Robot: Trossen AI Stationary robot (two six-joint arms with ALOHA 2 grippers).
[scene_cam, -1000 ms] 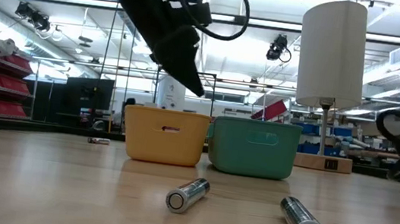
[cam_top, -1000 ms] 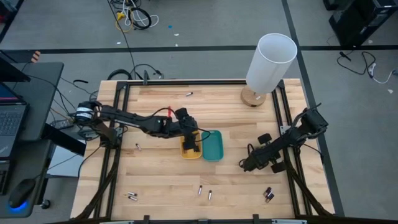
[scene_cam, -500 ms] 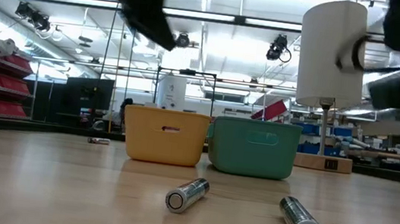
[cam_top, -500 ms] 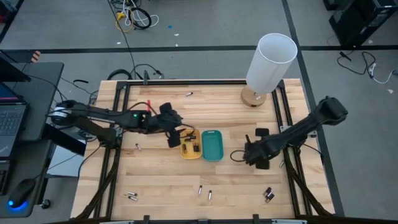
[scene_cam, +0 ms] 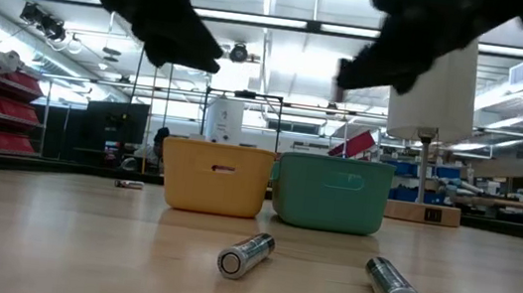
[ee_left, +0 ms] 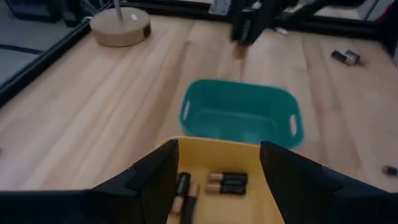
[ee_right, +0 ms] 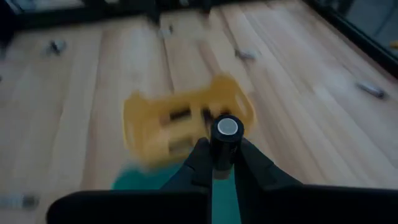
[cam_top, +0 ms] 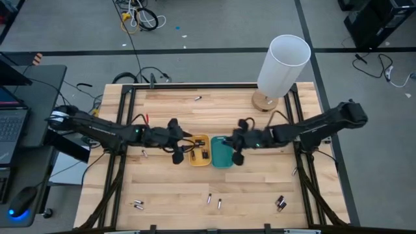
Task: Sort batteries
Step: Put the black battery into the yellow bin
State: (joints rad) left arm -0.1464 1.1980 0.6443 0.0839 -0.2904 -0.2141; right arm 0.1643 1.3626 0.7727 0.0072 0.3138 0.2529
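Observation:
A yellow tray (cam_top: 199,150) and a teal tray (cam_top: 221,151) stand side by side at mid-table. The yellow one holds a few dark batteries (ee_left: 226,182). My left gripper (cam_top: 177,148) hovers open just left of the yellow tray, with nothing between its fingers (ee_left: 155,177). My right gripper (cam_top: 235,142) hangs over the teal tray's right edge, shut on one battery (ee_right: 226,128). Loose batteries lie on the wood at the near side (cam_top: 209,199) (scene_cam: 246,255) (scene_cam: 396,291). My right gripper pinches the battery's dark sides (ee_right: 219,155) between its two fingers (ee_right: 200,158). The battery's silvery round end (ee_right: 227,127) faces the wrist camera. It is lifted clear, above the trays. The fingers come slanting down from the table's right.
A white-shaded lamp (cam_top: 281,62) on a round wooden base stands at the far right. More loose batteries lie near the front left (cam_top: 138,205), the front right (cam_top: 281,203), the far edge (cam_top: 198,98) and left of the trays (cam_top: 143,154). A black frame (cam_top: 127,110) borders the table.
My right gripper has risen from the table's near right and swung left toward the teal tray, tipping from pointing down to a shallow slant. My left gripper has drawn back from above the yellow tray toward the table's left.

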